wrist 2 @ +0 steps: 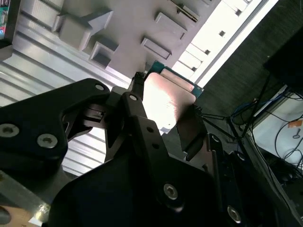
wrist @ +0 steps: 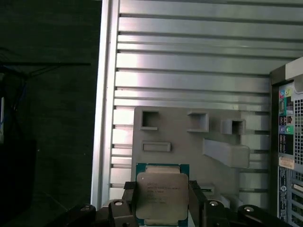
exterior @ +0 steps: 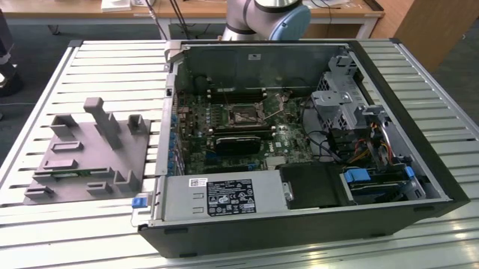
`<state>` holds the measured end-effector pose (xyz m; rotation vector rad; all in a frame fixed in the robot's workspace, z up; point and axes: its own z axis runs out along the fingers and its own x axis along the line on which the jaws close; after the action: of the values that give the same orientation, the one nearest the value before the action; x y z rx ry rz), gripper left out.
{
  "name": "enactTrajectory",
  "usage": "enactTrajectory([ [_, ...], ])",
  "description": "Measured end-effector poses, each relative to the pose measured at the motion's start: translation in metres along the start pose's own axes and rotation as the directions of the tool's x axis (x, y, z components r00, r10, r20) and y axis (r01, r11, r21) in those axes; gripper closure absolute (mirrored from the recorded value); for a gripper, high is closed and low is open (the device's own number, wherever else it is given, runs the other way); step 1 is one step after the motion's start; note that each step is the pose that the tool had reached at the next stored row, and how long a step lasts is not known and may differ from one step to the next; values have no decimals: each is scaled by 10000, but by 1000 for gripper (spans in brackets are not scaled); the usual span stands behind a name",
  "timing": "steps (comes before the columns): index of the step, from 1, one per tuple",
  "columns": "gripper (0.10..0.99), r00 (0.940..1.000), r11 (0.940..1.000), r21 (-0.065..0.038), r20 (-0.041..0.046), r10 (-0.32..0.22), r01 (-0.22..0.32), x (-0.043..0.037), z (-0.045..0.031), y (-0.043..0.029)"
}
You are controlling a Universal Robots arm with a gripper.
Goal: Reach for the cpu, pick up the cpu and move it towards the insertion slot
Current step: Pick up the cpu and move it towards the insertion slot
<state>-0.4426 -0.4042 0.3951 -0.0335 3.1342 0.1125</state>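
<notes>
The cpu (wrist: 161, 196), a flat square chip with a silvery top and a green rim, sits between my gripper's (wrist: 162, 204) two black fingers. In both wrist views the gripper is shut on it, and the chip hangs well above the grey moulded holder tray (wrist: 189, 142). The second wrist view shows the cpu (wrist 2: 165, 94) pinched by its edges in the gripper (wrist 2: 163, 106), with the tray (wrist 2: 128, 28) behind it. In the exterior view the tray (exterior: 82, 162) lies on the exterior view's left. The insertion slot (exterior: 244, 116) shows as a dark square socket on the green board inside the open case.
The open computer case (exterior: 419, 185) stands on the slatted metal table (exterior: 112, 56), right of the tray. Inside are a long black card (exterior: 238, 143), a power supply (exterior: 224, 196) and drive cages (exterior: 340, 106). The arm's base (exterior: 266, 14) rises behind the case.
</notes>
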Motion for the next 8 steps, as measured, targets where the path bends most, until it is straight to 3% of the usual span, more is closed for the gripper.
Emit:
enactTrajectory([
  [8, 557, 10000, 10000, -2, 2, 0, 0, -208, 2, -5],
])
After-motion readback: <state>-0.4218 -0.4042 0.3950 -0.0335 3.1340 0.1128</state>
